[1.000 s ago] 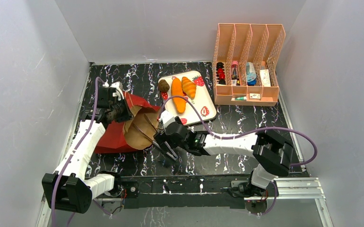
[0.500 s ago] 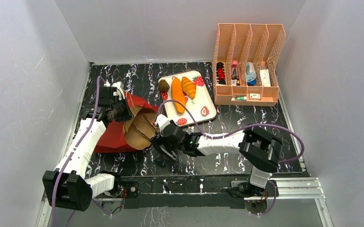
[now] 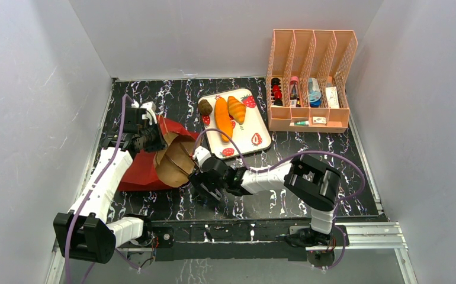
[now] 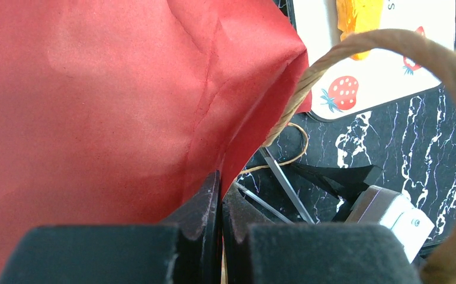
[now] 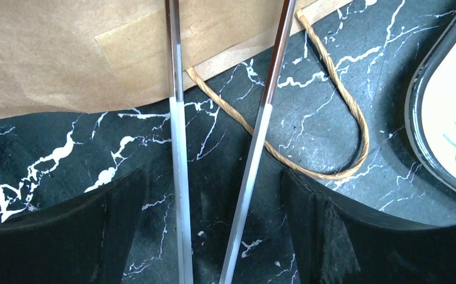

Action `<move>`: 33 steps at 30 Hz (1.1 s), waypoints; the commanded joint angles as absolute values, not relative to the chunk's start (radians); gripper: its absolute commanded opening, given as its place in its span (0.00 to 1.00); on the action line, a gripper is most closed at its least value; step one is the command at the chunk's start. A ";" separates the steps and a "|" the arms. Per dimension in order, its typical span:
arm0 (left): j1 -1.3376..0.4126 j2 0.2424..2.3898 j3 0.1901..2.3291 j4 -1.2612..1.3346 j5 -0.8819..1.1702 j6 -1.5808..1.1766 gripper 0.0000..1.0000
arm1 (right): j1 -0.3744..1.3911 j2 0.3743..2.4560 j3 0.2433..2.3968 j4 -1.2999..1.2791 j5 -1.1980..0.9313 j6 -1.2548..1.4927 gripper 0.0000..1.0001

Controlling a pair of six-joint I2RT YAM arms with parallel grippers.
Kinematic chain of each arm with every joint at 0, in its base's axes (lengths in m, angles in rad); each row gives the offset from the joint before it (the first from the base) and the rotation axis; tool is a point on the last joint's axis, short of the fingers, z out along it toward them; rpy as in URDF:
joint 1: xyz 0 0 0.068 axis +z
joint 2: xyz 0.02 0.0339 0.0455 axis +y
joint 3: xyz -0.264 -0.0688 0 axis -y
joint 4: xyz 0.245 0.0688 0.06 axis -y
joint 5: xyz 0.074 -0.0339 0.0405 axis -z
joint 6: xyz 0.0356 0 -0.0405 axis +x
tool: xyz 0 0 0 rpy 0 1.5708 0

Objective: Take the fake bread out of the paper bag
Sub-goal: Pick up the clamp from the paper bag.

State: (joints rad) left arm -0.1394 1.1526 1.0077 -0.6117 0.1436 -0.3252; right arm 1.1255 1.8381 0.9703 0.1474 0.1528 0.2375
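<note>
The paper bag (image 3: 140,168) lies on its side at the left, red half to the left, brown mouth (image 5: 66,53) facing right. My left gripper (image 4: 221,183) is shut on the bag's red edge (image 4: 95,89). At the mouth my right gripper (image 5: 211,177) stands open; the two arms of the metal tongs (image 5: 175,136) run between its fingers, touching neither, and their tips pass over the brown paper. A dark roll (image 3: 205,107), a baguette (image 3: 222,117) and a croissant (image 3: 236,109) lie on the strawberry-print tray (image 3: 255,139). Whatever the bag holds is hidden.
The bag's twine handle (image 5: 344,118) loops on the black marble table beside the tray's rim (image 5: 418,136). A peach desk organizer (image 3: 311,80) with small items stands at the back right. White walls close in three sides.
My right arm has lowered its open gripper close to the table, around the tongs at the bag's mouth. The left gripper and the bag have stayed put.
</note>
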 commanded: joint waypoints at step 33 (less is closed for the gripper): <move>-0.137 1.083 1.029 -0.651 0.261 -0.239 0.00 | 1.057 1.836 0.898 0.417 -0.151 0.358 0.24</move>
State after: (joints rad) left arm -0.1394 1.1313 1.0355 -0.6250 0.1902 -0.2512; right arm 1.0534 1.8523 0.9016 0.3336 -0.1101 0.3412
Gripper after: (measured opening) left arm 0.009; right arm 0.390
